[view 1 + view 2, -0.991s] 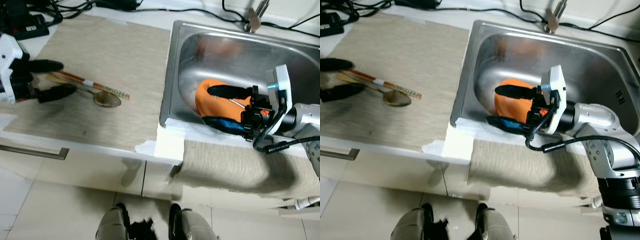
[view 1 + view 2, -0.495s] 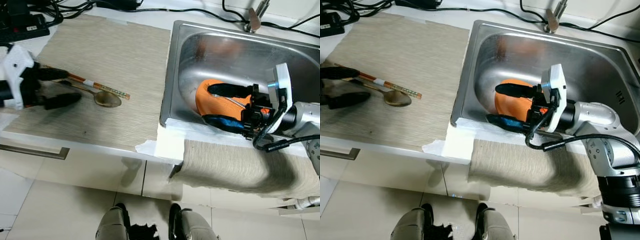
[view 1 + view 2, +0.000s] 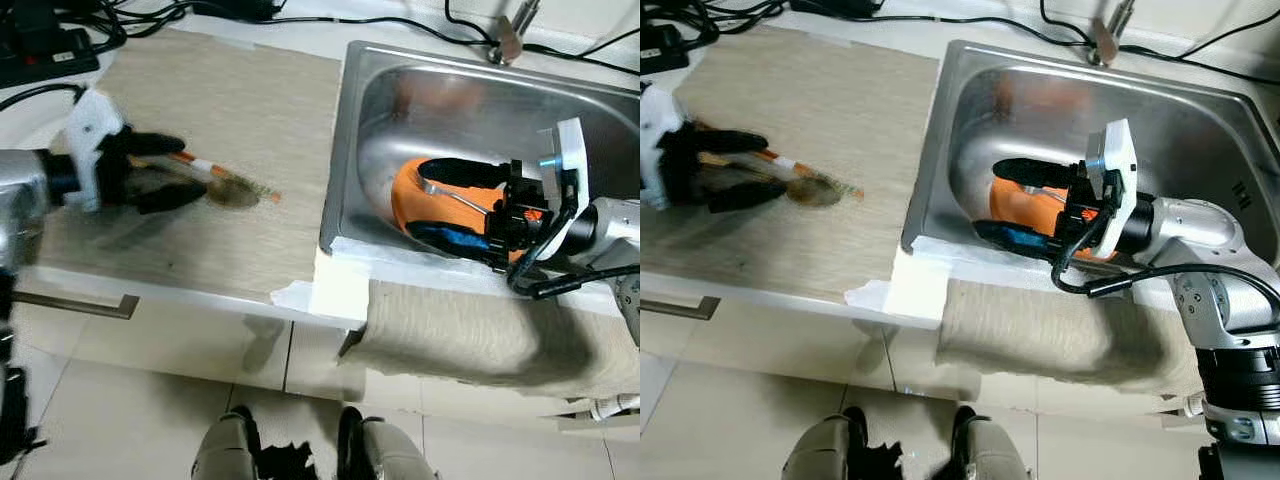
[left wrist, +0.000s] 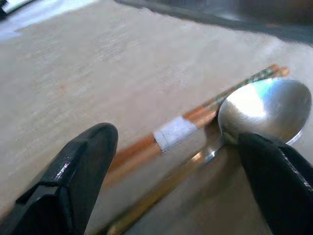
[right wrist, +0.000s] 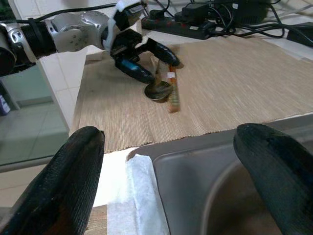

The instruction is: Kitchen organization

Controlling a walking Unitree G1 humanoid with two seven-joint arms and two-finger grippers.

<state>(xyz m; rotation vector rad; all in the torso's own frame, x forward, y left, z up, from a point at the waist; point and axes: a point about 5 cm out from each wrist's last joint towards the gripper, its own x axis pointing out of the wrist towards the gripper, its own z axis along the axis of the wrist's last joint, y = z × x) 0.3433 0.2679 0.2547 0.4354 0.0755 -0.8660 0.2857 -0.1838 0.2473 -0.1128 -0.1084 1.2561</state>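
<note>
The left gripper (image 3: 160,172) is spread wide astride the chopsticks (image 4: 161,139) and spoon (image 4: 264,110) on the mat (image 3: 240,110); nothing is gripped. The right gripper (image 3: 1025,205) is held open above the orange bowl (image 3: 420,195) in the sink (image 3: 450,90), unclamped. No item is judged put away yet.

On the worktop (image 3: 250,110) left of the sink (image 3: 345,150), the spoon (image 4: 264,110) and chopsticks (image 4: 190,125) lie side by side, touching, near the left edge, between the left hand's (image 3: 165,172) fingers. A bowl (image 3: 415,195) sits in the sink against its front wall, with the right hand (image 3: 450,205) over it. A cloth (image 3: 480,335) hangs over the front edge before the sink.
</note>
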